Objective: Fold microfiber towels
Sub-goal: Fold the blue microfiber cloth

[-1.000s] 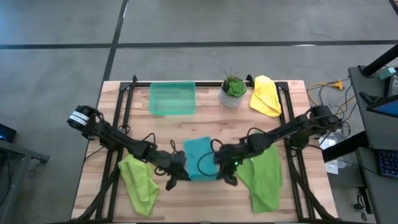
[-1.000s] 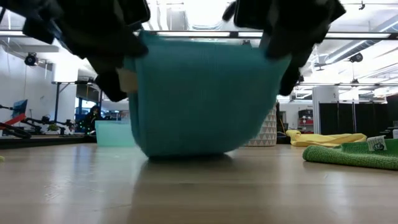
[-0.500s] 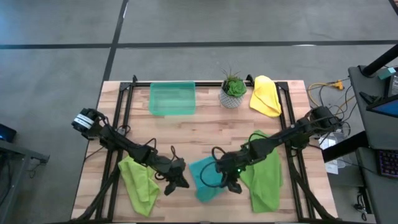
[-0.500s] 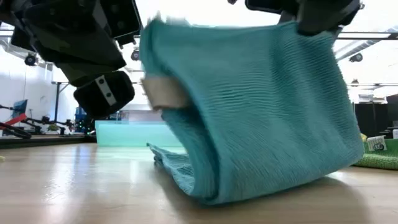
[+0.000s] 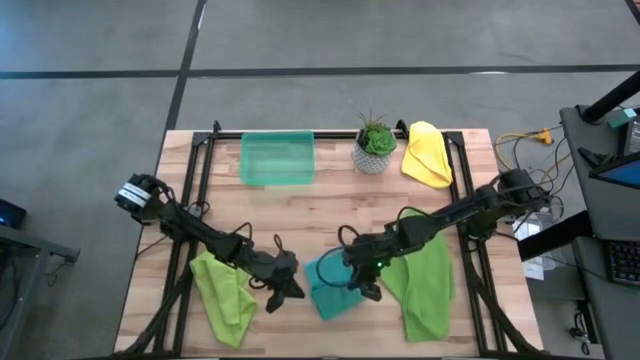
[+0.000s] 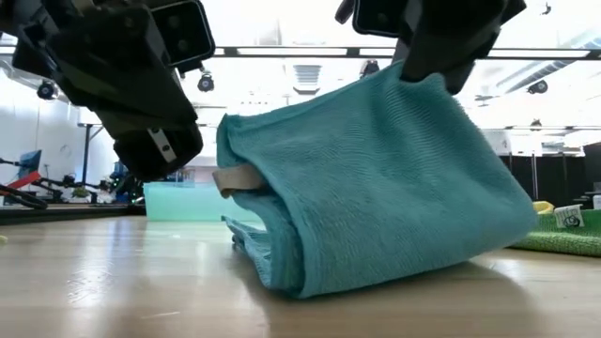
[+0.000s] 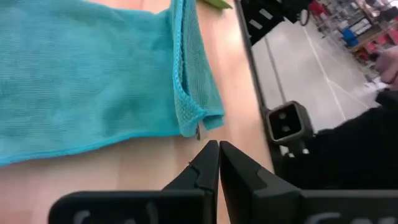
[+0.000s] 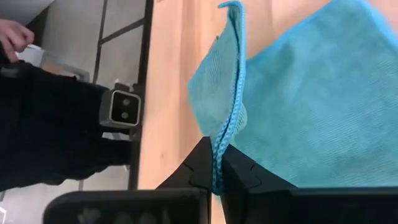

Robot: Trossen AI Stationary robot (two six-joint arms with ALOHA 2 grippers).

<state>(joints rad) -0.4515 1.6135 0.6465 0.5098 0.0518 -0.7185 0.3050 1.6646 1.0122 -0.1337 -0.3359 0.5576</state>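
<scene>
The teal towel (image 5: pixel 328 288) lies in a loose fold on the table near its front edge, between my two grippers. Its right upper part is held up by my right gripper (image 6: pixel 427 66), which is shut on it. My left gripper (image 7: pixel 218 149) is shut and holds nothing, just short of the towel's free corner (image 7: pixel 200 118), to the towel's left (image 5: pixel 281 291). One lime green towel (image 5: pixel 225 298) lies flat under the left arm. Another lime green towel (image 5: pixel 425 285) lies under the right arm. A yellow towel (image 5: pixel 428 152) lies at the far right. My right gripper pinches the teal towel's hemmed edge (image 8: pixel 224 138) between its two fingers; one layer or several, I cannot tell. The fingers slant down from above and from the right. From them the cloth slopes down slack to its folded lower part (image 6: pixel 282 268), which rests on the table.
A see-through green tray (image 5: pixel 278 158) and a small potted plant (image 5: pixel 375 145) stand at the far edge. Black frame rails (image 5: pixel 200 180) run along both sides of the table. Bare wood lies between the tray and the teal towel.
The teal towel hung stretched between both grippers a second ago. It has been swung toward the near edge and laid over itself. Its left corner has come out of my left gripper and sunk onto the fold. My right gripper keeps hold of its side.
</scene>
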